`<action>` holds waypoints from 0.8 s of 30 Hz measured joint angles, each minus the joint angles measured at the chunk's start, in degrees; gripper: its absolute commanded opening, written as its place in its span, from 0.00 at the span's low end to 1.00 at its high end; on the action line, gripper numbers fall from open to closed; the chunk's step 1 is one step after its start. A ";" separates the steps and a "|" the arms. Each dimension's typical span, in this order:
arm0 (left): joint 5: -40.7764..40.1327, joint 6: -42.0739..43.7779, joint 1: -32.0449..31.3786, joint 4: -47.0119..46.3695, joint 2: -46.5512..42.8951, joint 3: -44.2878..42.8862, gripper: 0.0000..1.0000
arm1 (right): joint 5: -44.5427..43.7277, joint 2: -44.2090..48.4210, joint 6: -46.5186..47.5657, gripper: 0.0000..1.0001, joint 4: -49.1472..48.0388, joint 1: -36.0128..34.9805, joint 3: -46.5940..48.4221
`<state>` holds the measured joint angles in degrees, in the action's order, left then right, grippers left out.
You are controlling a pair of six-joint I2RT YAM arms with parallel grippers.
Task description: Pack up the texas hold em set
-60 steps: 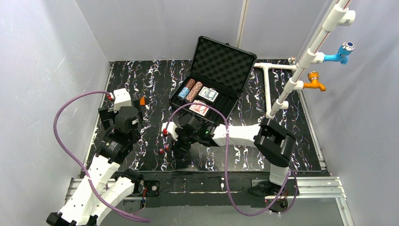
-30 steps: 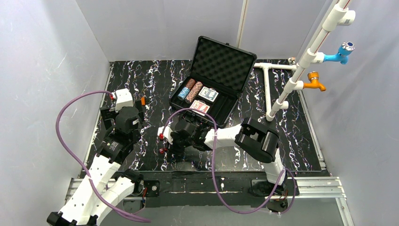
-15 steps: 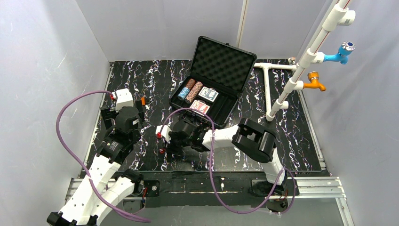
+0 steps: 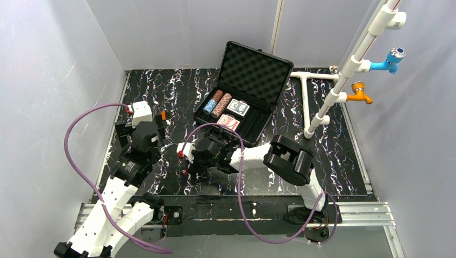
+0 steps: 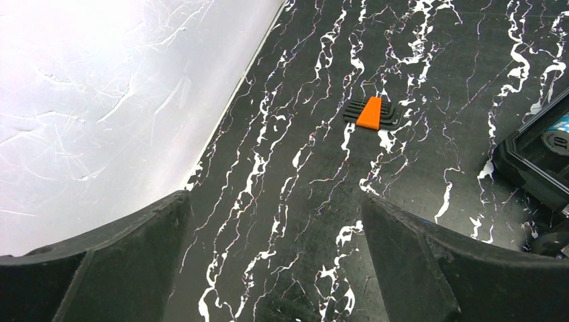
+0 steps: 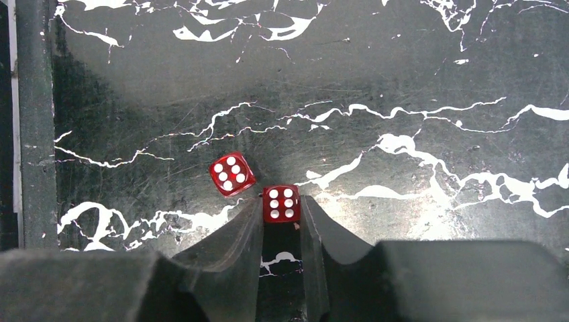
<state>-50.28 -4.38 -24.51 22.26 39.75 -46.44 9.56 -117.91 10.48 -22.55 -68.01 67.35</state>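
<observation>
The black foam-lined case [image 4: 267, 117] lies open at the table's middle, lid up. It holds blue and brown chip stacks [image 4: 217, 102] and two card decks [image 4: 238, 107] [image 4: 228, 123]. My right gripper [image 6: 280, 209] is low on the table near the case's front left, also in the top view [image 4: 186, 167]. It is shut on a small red die [image 6: 281, 202] showing six. A second red die [image 6: 231, 174] lies just left of it, apart from the fingers. My left gripper [image 5: 274, 198] is open and empty above the table at the left [image 4: 139, 126].
A small orange and black tool [image 5: 370, 113] lies on the table ahead of the left gripper [image 4: 163, 115]. The white pipe frame [image 4: 344, 70] with blue and orange taps stands at the back right. A white wall [image 5: 100, 80] runs along the left edge.
My right arm has reached further left and down to the two dice, and its fingers now hold one. The left arm has not moved.
</observation>
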 measured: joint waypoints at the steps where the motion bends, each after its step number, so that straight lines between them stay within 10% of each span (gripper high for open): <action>1: 0.04 0.09 0.07 -0.04 0.02 0.00 0.98 | -0.20 0.00 0.04 0.32 -0.02 -0.11 0.00; 24: 5.68 0.37 0.46 -0.98 3.58 0.26 0.98 | -7.08 4.79 -0.50 0.08 1.38 -0.90 -3.78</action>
<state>-44.60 -4.01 -24.05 21.28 43.33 -46.17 2.48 -113.12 9.98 -21.17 -68.90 63.57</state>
